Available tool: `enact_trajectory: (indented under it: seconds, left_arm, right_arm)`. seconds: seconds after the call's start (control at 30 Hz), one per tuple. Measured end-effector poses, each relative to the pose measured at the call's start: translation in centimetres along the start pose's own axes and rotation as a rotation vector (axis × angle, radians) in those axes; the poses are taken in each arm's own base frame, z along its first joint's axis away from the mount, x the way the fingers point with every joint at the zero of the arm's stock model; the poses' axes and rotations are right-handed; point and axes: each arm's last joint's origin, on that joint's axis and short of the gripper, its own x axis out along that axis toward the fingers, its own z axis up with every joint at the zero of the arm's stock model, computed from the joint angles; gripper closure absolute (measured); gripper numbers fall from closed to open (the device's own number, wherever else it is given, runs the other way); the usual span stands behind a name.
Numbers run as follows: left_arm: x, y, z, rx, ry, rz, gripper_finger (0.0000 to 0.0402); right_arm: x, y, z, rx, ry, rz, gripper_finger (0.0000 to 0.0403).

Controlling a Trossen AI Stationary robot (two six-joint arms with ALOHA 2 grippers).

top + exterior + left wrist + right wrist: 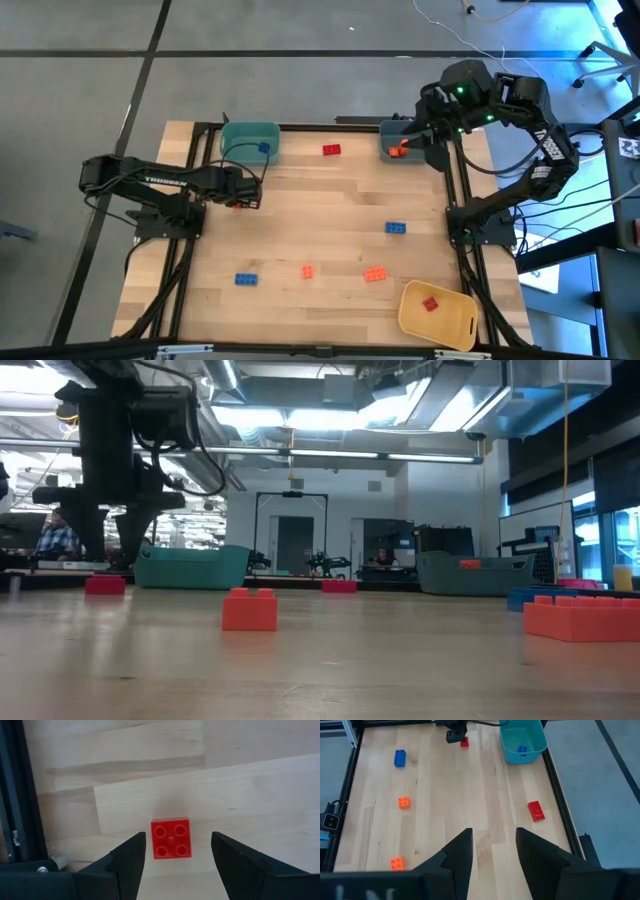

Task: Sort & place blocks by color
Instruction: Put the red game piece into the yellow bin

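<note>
Left gripper (177, 865): fingers spread, poised over the red block (171, 838), nothing pinched.
Block place: bare table (320, 215), near the teal bin (249, 140).
Advice: lower straight, center block, then close.
Right gripper (493, 857): fingers apart, empty, waiting above the grey-blue bin (385, 140).

Pale jointed-wood counter (250, 780) showing smooth, matt, fine grain. Small square red plastic brick (171, 838) looking glossy, four round studs catching light. Left gripper's dark fingers (127, 862) appearing matt hard plastic. Teal plastic bin (522, 742) looking smooth, slightly shiny. Black metal frame rail (15, 795) showing dull finish.
</note>
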Motion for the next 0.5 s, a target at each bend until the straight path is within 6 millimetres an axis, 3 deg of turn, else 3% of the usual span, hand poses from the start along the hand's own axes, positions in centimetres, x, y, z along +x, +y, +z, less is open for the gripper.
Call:
enact_trajectory:
  seconds: [0.5]
  left_arm:
    - [1.9,0.8,-0.8,-0.011,-0.003,-0.016,0.0183]
  right_arm:
    - [0.0,0.0,0.0,0.000,0.000,0.000,0.0251]
